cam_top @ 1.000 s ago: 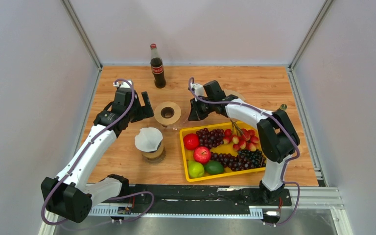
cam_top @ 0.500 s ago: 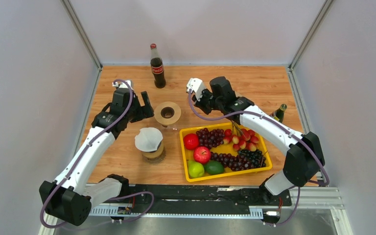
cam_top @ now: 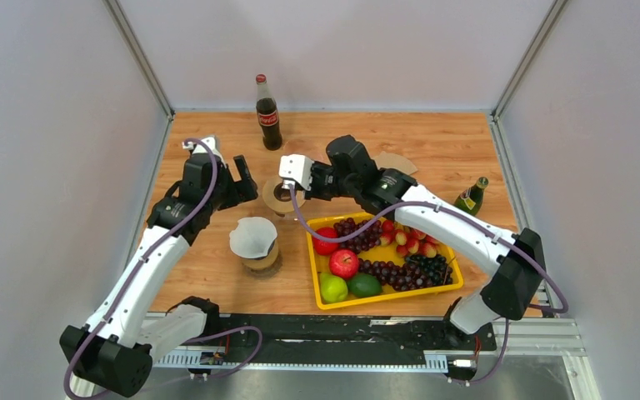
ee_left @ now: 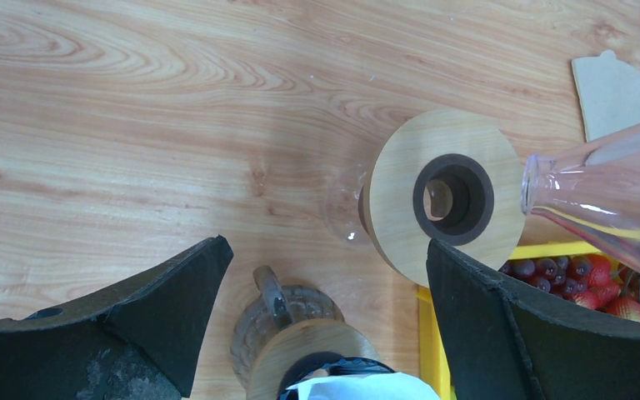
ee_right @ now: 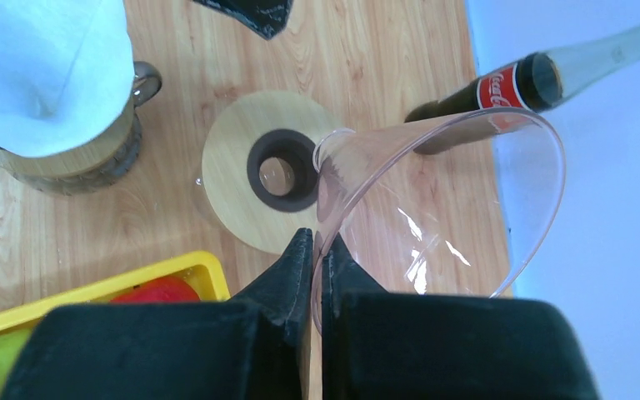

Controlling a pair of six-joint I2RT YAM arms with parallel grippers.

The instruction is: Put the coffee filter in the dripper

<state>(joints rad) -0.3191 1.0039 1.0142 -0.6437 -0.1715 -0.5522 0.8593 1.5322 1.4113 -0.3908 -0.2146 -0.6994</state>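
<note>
My right gripper (ee_right: 317, 242) is shut on the rim of a clear cone dripper (ee_right: 467, 192) and holds it tilted above a wooden ring with a dark hole (ee_right: 233, 167). In the top view this gripper (cam_top: 290, 185) is over the ring (cam_top: 277, 197). My left gripper (ee_left: 325, 243) is open and empty, just left of the ring (ee_left: 392, 192); the cone (ee_left: 608, 183) shows at the right edge. A white paper filter (cam_top: 252, 236) sits in a second wooden-collared glass mug (ee_left: 296, 304). A brown paper filter (cam_top: 392, 162) lies flat on the table behind my right arm.
A cola bottle (cam_top: 267, 112) stands at the back centre. A green bottle (cam_top: 471, 197) stands at the right. A yellow tray (cam_top: 312, 250) of apples, grapes and strawberries lies at the front right, next to the mug. Grey walls enclose the table.
My right gripper has lifted and swung left with the clear cone, from beside the wooden ring to above it. The left gripper has shifted only slightly.
</note>
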